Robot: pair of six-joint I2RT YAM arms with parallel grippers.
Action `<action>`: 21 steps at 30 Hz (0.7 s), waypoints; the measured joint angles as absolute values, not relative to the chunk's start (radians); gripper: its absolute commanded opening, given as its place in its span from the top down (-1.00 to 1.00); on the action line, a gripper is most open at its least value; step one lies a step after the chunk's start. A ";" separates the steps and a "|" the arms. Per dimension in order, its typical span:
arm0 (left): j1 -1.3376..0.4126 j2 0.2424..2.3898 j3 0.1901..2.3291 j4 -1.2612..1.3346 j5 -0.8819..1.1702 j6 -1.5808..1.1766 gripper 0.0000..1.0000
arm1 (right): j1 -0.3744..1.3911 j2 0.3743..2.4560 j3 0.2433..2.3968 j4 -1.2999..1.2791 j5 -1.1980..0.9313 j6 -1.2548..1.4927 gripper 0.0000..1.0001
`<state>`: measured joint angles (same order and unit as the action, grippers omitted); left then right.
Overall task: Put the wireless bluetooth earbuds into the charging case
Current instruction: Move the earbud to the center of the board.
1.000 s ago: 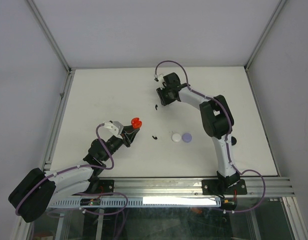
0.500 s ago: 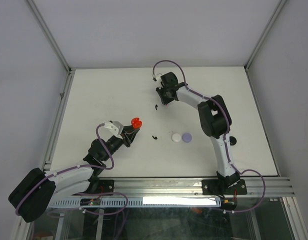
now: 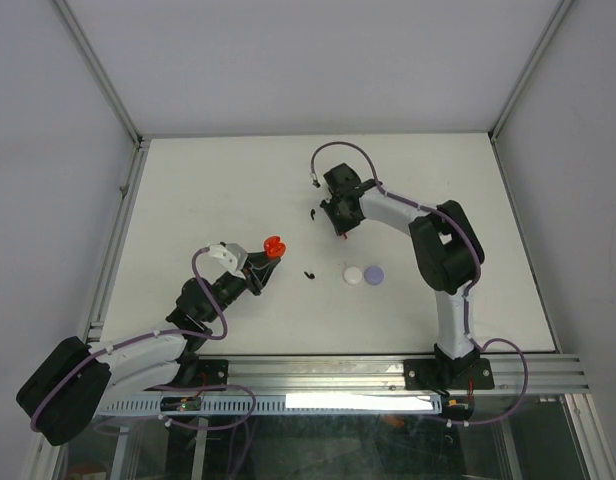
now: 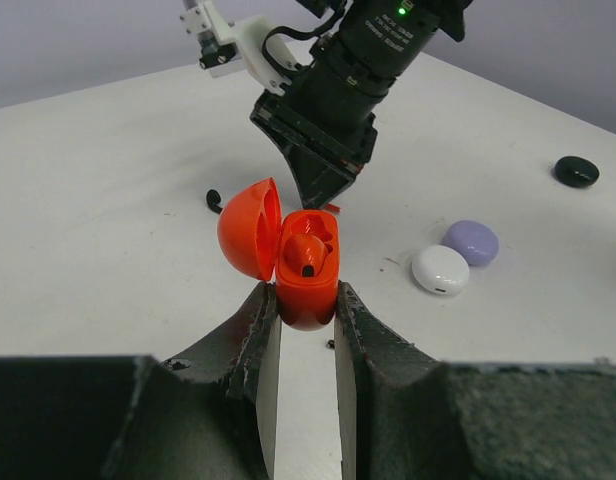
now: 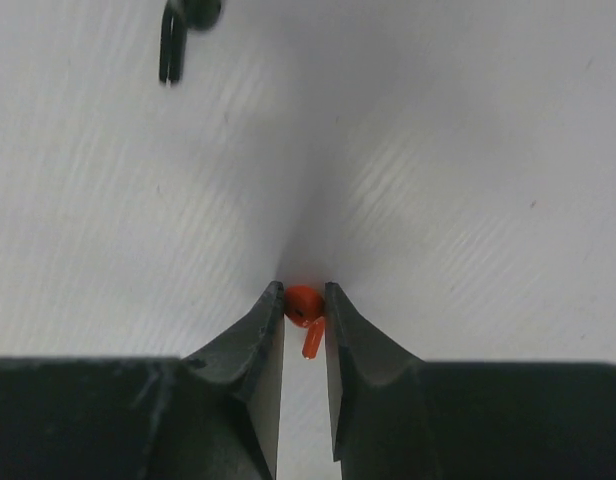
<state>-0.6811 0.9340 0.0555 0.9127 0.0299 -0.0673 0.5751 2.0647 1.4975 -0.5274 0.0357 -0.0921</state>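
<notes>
My left gripper is shut on the base of an open red charging case, held above the table with its lid swung left. One red earbud sits inside it. In the top view the case is left of centre. My right gripper is shut on a second red earbud, stem pointing to the front, with the tips down close to the white table. In the top view that gripper is at the table's middle back.
A black earbud lies just left of the right gripper, and another black earbud lies near the centre. A closed white case and a lilac case sit side by side. A black case lies far right.
The right gripper has closed on the red earbud and shifted a little nearer and to the right. The left arm with the red case has stayed put.
</notes>
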 measured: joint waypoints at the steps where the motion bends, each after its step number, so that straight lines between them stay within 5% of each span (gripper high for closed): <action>1: -0.681 0.933 0.056 0.913 0.032 -0.067 1.00 | 0.581 2.047 1.475 -0.541 0.038 -0.083 0.56; 21: -0.681 0.918 0.056 0.913 0.060 -0.067 1.00 | 0.616 1.972 1.395 -0.736 0.056 0.004 0.41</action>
<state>-0.6811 0.9184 0.0555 0.9131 0.0601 -0.0673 0.6159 1.9720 1.3952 -0.7357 0.0555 0.0044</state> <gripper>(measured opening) 0.229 0.294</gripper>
